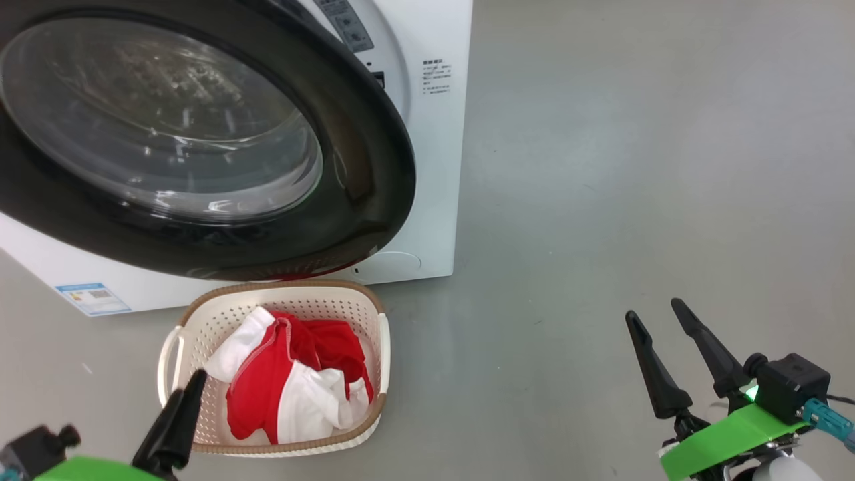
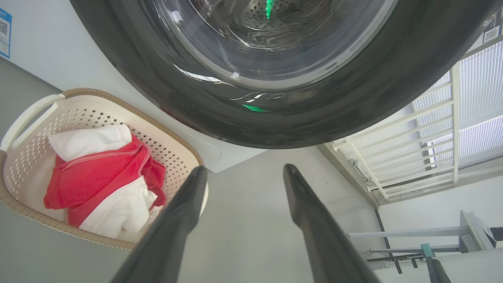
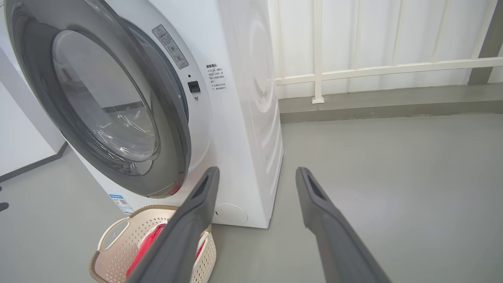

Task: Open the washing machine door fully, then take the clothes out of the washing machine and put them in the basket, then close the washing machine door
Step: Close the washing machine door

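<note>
White washer point(image 1: 434, 133): door point(image 1: 364, 167) open, hanging out above basket point(image 1: 280, 290) on floor. Red-and-white clothes point(image 1: 267, 387) in basket; unloading looks done, drum visible through door glass. Left gripper point(image 2: 244, 169), right gripper point(image 3: 258, 169) spread, empty. Left: close door.

Red-white clothes point(image 1: 267, 391) in basket point(image 1: 220, 312), washing machine door point(image 1: 374, 174) open

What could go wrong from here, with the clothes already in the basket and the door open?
The left gripper hangs open close to the basket rim; pulling away, it might knock the basket. The door has a glossy, curved black rim, so a closing push might slip off.
</note>
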